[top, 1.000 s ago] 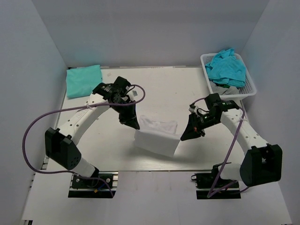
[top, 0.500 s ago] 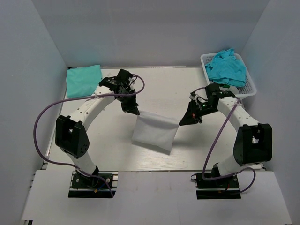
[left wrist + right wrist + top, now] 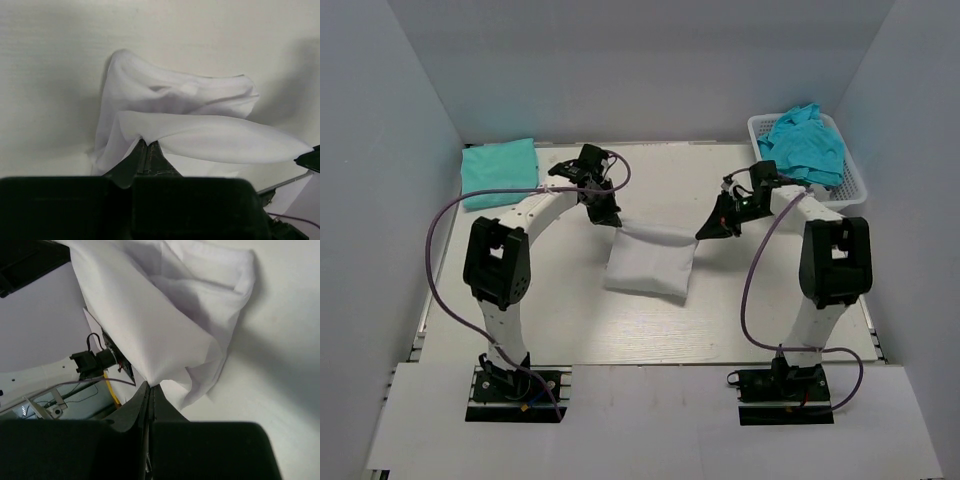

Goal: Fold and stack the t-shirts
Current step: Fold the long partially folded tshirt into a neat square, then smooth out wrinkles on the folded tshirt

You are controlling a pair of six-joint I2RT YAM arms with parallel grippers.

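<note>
From my station I saw the white t-shirt [image 3: 650, 262] near the middle of the table [image 3: 670, 185]. It was bunched into a rough rectangle, with its far edge raised between the two arms and its near part resting on the surface.

The left gripper [image 3: 611, 218] sat at the shirt's far left corner. On the left wrist camera its fingers were pressed tight together, with a fold of white cloth pinched at the tips and no gap showing. The right gripper [image 3: 704, 233] sat at the far right corner. The right wrist camera showed much the same: fingers closed flat against each other on a corner of the cloth, which fell away from them in loose folds. The upper layer of the shirt ran from one gripper across to the other.

A folded teal t-shirt [image 3: 498, 171] lay flat at the far left corner of the table, well apart from the white one. More teal t-shirts [image 3: 805, 142] were heaped in the white basket [image 3: 855, 192] at the far right corner, rising above its rim
</note>
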